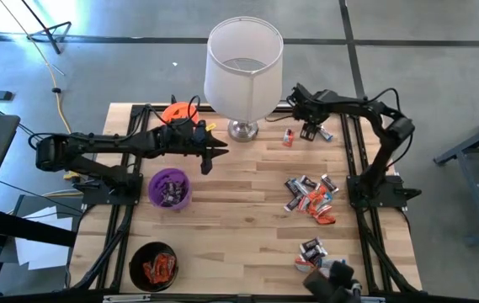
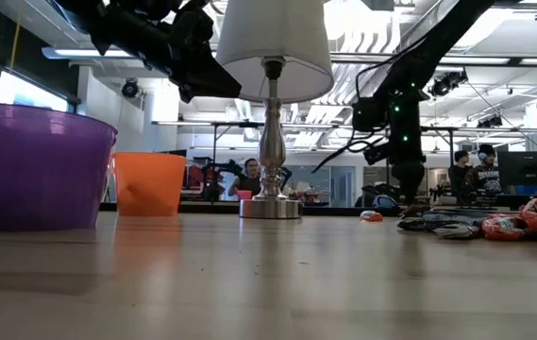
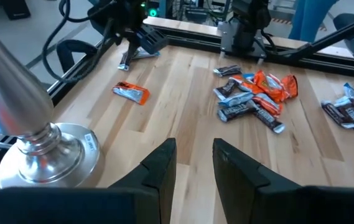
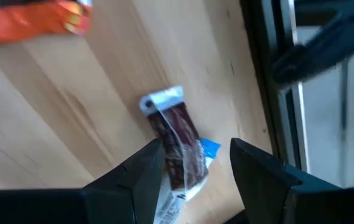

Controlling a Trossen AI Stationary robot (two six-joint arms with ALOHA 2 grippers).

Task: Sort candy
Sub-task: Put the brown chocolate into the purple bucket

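Observation:
Candy lies in a heap (image 1: 311, 198) at the table's right and in a smaller heap (image 1: 313, 251) near the front edge. A single orange piece (image 1: 288, 136) rests by the lamp's foot. My right gripper (image 1: 313, 129) hangs open at the far edge, pointing steeply down. Its fingers straddle a brown candy with silver-blue ends (image 4: 178, 146) that lies flat on the wood. My left gripper (image 1: 220, 154) hovers open above the table's middle, just right of the purple cup (image 1: 169, 187), with nothing between its fingers (image 3: 161, 163). My right gripper comes at the brown candy from above, one finger (image 4: 144, 165) over the wrapper's long side (image 4: 164, 155) and the other beside its blue end. I cannot tell whether either finger touches it. The candy lies flat on the table.
A lamp (image 1: 241, 71) with a white shade stands at the far middle on a metal foot (image 3: 46, 152). An orange cup (image 1: 176, 114) sits at the far left. A black cup (image 1: 155, 265) holding orange candy sits at the near left. Bare wood lies between the cups and the heaps.

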